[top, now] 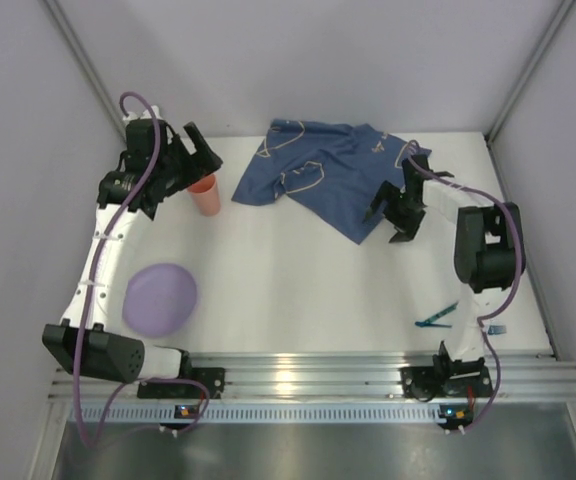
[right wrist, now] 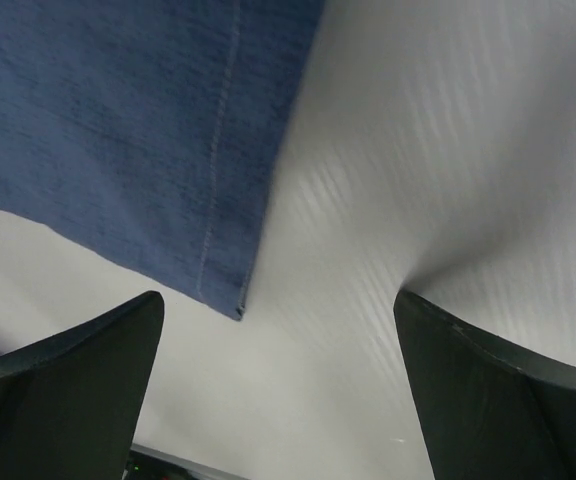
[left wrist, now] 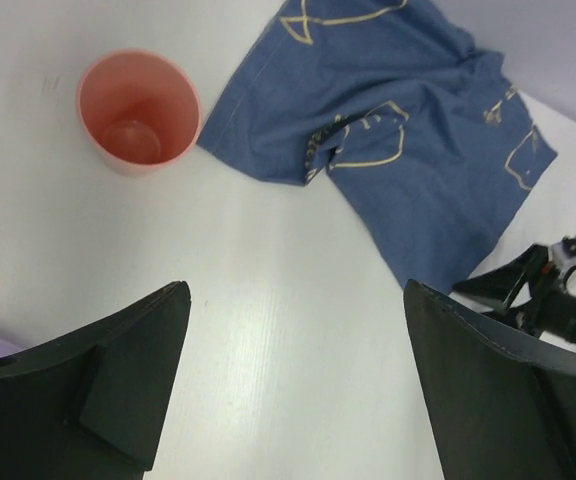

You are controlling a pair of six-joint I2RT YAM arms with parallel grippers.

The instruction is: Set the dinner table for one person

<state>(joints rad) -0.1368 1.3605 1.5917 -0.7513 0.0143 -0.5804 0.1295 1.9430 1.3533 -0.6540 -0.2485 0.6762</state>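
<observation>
The white dinner table [top: 288,280] carries a crumpled dark-blue cloth [top: 333,170] with yellow line drawings at the back. A salmon cup [top: 205,195] stands upright and empty to the left of it. Near the front left lies a purple plate [top: 160,298]. My left gripper [top: 206,152] hovers open high up in front of the cup, which appears in the left wrist view as the cup [left wrist: 140,110] ahead of the left gripper [left wrist: 296,290]. My right gripper [top: 388,225] is open over the cloth's near corner; in the right wrist view the cloth [right wrist: 138,130] lies ahead of the right gripper [right wrist: 278,300].
A teal utensil [top: 435,318] lies near the front right of the table, with a small blue piece [top: 495,329] beside the right arm. A ribbed aluminium rail [top: 308,375] runs along the near edge. Grey walls close in both sides and the back.
</observation>
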